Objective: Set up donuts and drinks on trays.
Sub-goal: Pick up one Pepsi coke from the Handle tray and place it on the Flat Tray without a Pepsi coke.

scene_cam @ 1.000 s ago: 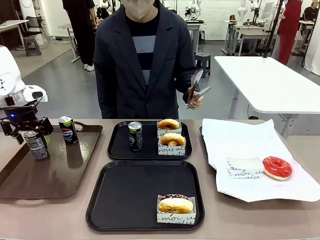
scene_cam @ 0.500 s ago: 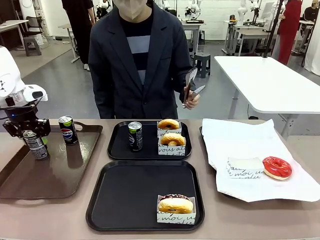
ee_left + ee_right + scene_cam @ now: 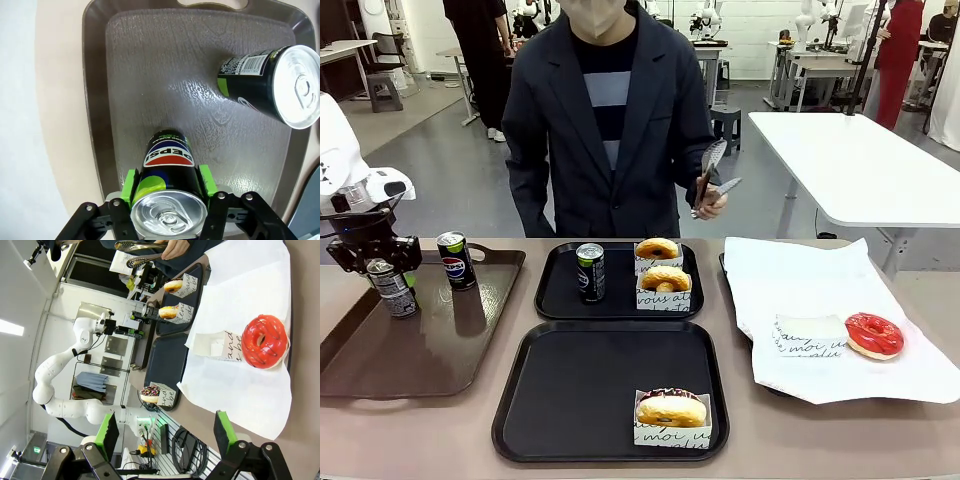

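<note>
Pads of the left hand (image 3: 169,184) are seen close against both sides of a can (image 3: 168,156); it is gripped. The can is stood near the brown tray's (image 3: 150,75) rim, with bare tray floor beyond and a second can (image 3: 272,85) well apart. The right hand (image 3: 165,431) is held wide open, empty.

Table (image 3: 420,445) bearing black trays (image 3: 590,390), brown tray (image 3: 420,350)
</note>
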Robot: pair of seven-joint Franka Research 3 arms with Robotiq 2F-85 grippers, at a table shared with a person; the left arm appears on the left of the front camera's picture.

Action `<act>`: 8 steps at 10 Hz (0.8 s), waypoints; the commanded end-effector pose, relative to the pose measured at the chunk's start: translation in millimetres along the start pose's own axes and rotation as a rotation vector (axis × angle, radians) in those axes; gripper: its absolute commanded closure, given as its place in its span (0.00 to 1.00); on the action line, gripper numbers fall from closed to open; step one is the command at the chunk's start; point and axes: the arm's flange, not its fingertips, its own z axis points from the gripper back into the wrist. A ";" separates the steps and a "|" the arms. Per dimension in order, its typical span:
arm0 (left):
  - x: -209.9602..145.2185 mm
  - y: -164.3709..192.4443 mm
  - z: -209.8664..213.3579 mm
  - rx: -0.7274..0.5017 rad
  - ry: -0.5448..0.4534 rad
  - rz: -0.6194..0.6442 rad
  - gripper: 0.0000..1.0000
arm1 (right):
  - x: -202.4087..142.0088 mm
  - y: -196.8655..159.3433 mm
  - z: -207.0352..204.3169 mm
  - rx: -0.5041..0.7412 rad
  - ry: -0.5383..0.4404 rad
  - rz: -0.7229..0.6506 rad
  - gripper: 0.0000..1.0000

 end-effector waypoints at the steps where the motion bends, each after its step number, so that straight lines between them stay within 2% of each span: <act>1: -13.9 -3.8 36.8 -0.007 0.011 0.015 1.00 | 1.6 -1.2 -0.1 0.017 -0.011 0.018 0.00; 4: -60.4 -14.0 121.4 0.009 -0.064 0.006 1.00 | 1.6 -1.2 -0.1 0.017 -0.011 0.018 0.00; 6: -83.9 -15.0 148.9 -0.021 -0.080 -0.016 1.00 | 1.6 -1.2 -0.1 0.017 -0.011 0.018 0.00; 8: -79.0 -9.3 151.3 -0.026 -0.085 0.051 1.00 | 1.6 -1.2 -0.1 0.017 -0.011 0.018 0.00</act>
